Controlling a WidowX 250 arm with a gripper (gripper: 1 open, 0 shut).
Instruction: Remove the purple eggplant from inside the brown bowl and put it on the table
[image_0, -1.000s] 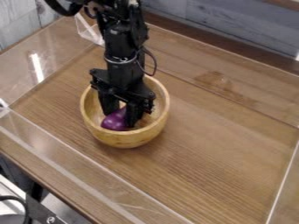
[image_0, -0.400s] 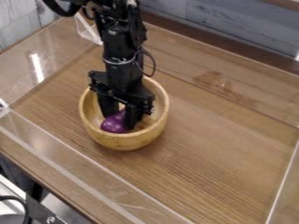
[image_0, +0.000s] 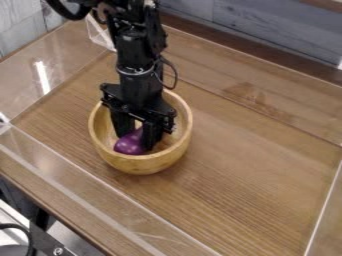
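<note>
The brown bowl (image_0: 166, 152) sits on the table (image_0: 254, 175), left of its middle. The purple eggplant (image_0: 126, 146) lies inside the bowl, on its left side. My black gripper (image_0: 139, 139) reaches straight down into the bowl, its fingers shut on the eggplant's upper right part. The fingers hide part of the eggplant, which still rests low in the bowl.
Clear acrylic walls (image_0: 314, 225) run along the table's edges, with one at the front left (image_0: 40, 160). The arm (image_0: 131, 40) rises from the bowl toward the top left. Bare wood lies right of the bowl and in front of it.
The bowl, eggplant and gripper have shifted together slightly toward the front left. The grip itself looks the same.
</note>
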